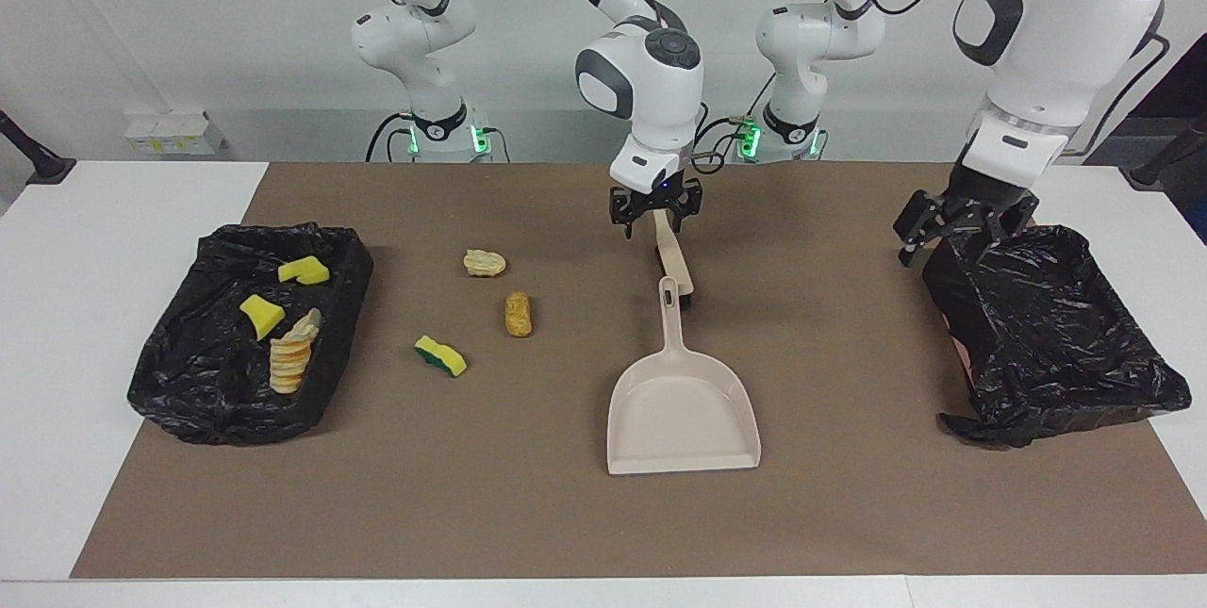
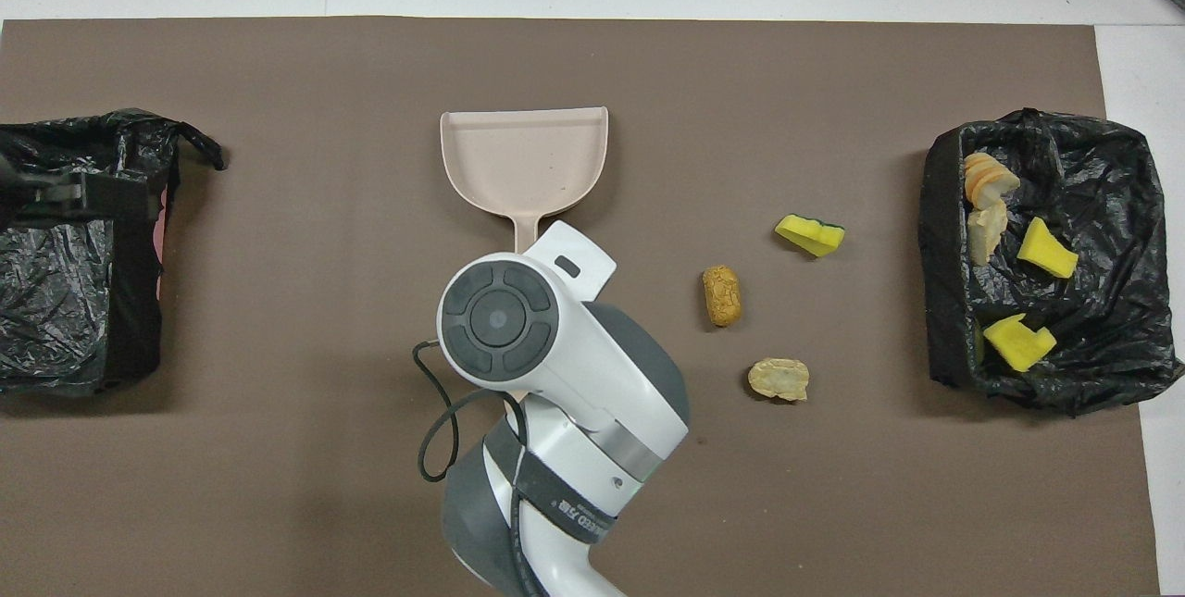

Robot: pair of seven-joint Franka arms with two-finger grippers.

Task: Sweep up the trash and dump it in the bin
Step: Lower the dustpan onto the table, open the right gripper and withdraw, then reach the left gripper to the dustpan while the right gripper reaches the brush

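Brown mat (image 1: 566, 514) covers the counter; black-lined bin (image 1: 250, 335) at the right arm's end holds four trash bits, another bin (image 1: 1047, 335) sits under the open, empty left end effector (image 1: 957, 236). Beige dustpan (image 1: 684, 410) lies mid-mat. Right end effector (image 1: 655, 212) hovers over a beige stick (image 1: 672, 259). Sponge piece (image 1: 440, 355), orange-brown lump (image 1: 518, 314) and tan lump (image 1: 485, 262) lie on the mat.

The right gripper (image 1: 654, 212) points down from a bent wrist, fingers open above a thin stick. The left gripper (image 1: 962, 229) hangs high, jaws spread wide.

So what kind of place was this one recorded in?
Probably a robotics lab: two white arms mounted at a white table against a bare wall, with a brown mat, staged trash and bag-lined bins.
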